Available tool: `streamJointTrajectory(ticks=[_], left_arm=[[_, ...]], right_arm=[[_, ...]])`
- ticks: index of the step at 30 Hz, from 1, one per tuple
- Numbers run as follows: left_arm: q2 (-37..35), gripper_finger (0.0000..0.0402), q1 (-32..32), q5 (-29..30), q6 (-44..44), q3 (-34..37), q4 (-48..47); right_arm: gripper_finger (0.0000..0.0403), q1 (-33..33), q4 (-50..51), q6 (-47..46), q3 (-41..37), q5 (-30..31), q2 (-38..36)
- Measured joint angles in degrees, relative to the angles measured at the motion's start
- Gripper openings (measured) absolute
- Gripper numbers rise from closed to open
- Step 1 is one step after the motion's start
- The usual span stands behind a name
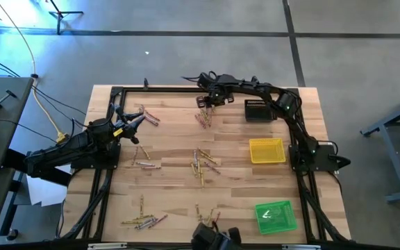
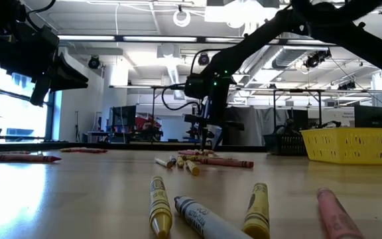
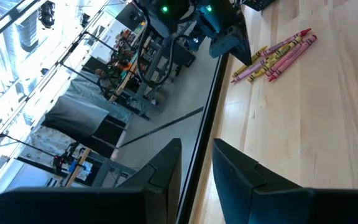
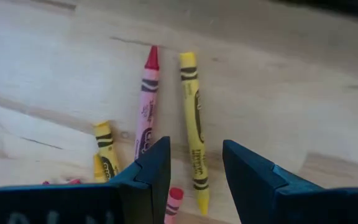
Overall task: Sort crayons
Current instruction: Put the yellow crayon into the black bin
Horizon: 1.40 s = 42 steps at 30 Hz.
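Observation:
Crayons lie flat on the wooden table [image 1: 179, 139] in several loose clusters. My right gripper [image 1: 205, 104] hangs open, fingers pointing down, over a cluster [image 1: 203, 119] at the far middle. In its wrist view, my right gripper [image 4: 196, 171] has a yellow crayon [image 4: 193, 118] in line with the gap between its fingers, a pink one [image 4: 146, 102] beside that and another yellow one [image 4: 105, 146] further over. The low view shows my right gripper [image 2: 206, 136] just above these crayons [image 2: 207, 160]. My left gripper [image 1: 136, 123] waits open at the left, raised, near a cluster [image 1: 148, 115]; its wrist view [image 3: 197, 171] shows nothing between the fingers.
Along the right side stand a black tray [image 1: 256, 110], a yellow tray [image 1: 267, 151] and a green tray [image 1: 276, 217]. More crayon clusters lie at the centre [image 1: 203, 167], left centre [image 1: 144, 164] and near edge [image 1: 144, 221]. Bare wood lies between the clusters.

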<state>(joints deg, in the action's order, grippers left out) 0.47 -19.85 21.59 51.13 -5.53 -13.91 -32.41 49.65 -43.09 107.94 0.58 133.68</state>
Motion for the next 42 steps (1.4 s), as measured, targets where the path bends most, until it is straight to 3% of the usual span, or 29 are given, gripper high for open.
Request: streamJointTrajectory(ticks=[17,27,34,42], left_arm=[[-0.02,0.0077,-0.01,0.0,0.0,0.02,0.0],[-0.01,0.0077,0.0,0.02,0.0,0.0,0.0],[-0.02,0.0077,0.01,0.02,0.0,-0.01,0.0],[0.0,0.0077,0.01,0.0,0.0,0.02,0.0]], right_arm=[[0.013,-0.34,2.47,-2.83,0.0,-1.47,0.08],[0.0012,-1.49,3.87,-4.17,0.0,-2.6,0.05],[0.0026,-2.46,6.58,-0.79,0.08,-2.71,0.03],[0.0006,-3.91,9.96,4.5,0.09,-4.21,-0.05]])
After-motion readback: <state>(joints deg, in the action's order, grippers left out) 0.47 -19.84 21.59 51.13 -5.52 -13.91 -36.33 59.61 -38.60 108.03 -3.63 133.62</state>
